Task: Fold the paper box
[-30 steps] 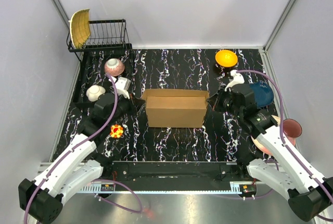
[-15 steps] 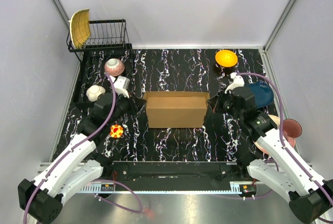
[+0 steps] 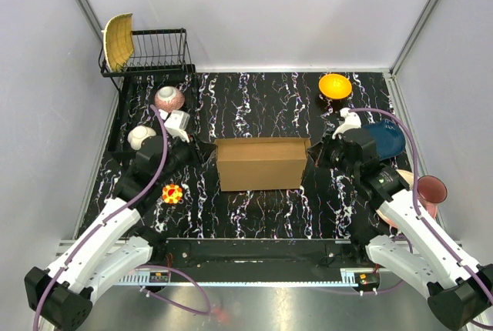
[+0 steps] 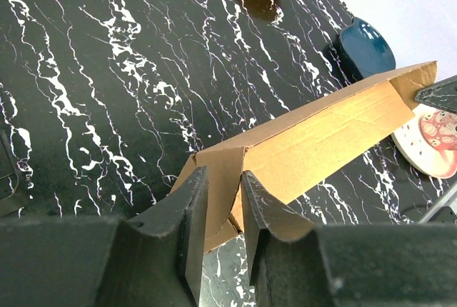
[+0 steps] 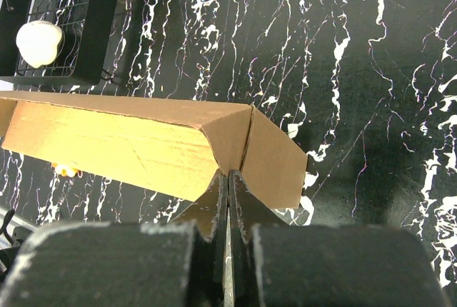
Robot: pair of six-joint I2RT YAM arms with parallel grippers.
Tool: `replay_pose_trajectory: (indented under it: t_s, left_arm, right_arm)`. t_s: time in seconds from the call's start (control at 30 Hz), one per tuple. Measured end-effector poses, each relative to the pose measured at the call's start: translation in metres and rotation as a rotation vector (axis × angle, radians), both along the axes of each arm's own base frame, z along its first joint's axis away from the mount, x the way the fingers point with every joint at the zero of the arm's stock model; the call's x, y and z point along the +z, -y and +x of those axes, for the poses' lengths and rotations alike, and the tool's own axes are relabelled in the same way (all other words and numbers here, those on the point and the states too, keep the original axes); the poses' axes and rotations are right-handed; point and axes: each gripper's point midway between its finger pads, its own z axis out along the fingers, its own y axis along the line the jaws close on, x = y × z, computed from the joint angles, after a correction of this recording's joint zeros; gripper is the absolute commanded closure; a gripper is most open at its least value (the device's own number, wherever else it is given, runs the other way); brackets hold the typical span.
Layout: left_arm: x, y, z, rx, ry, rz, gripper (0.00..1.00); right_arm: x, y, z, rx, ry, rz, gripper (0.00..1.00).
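Observation:
The brown paper box lies across the middle of the black marbled table, long side left to right. My left gripper is at its left end. In the left wrist view its fingers are drawn close around a folded end flap of the box, and cardboard spans the narrow gap of the left gripper. My right gripper is at the right end. In the right wrist view it is shut, with its tips against the crease of the box's end panels.
An orange bowl sits at the back right and a dark blue bowl behind the right wrist. A maroon bowl is at the right edge. At the left are a wire rack, a pink bowl, a white object and a red-yellow toy.
The box has stayed in about the same place. Both grippers stayed at its ends, moving only a little.

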Motion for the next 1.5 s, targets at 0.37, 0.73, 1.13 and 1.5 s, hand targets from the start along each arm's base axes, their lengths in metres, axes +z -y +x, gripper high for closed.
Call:
replay_pose_trajectory:
  t_s: [0.37,0.73,1.13,1.5]
  left_arm:
    - [-0.013,-0.002,-0.003,-0.014,-0.028,0.054,0.71]
    - [-0.028,-0.003,-0.005,-0.027,-0.063,0.102,0.87]
    - [-0.024,-0.004,-0.006,-0.027,-0.069,0.103,1.0]
    - [-0.008,0.001,-0.001,-0.016,-0.118,0.079,1.0]
  right_arm:
    - [0.0,-0.001,-0.005,0.009,-0.027,0.001,1.0]
    - [0.0,-0.001,-0.006,0.011,-0.029,0.002,1.0]
    - [0.0,-0.003,-0.005,0.018,-0.033,0.002,1.0]
    - [-0.001,-0.002,-0.005,0.02,-0.027,-0.01,1.0]
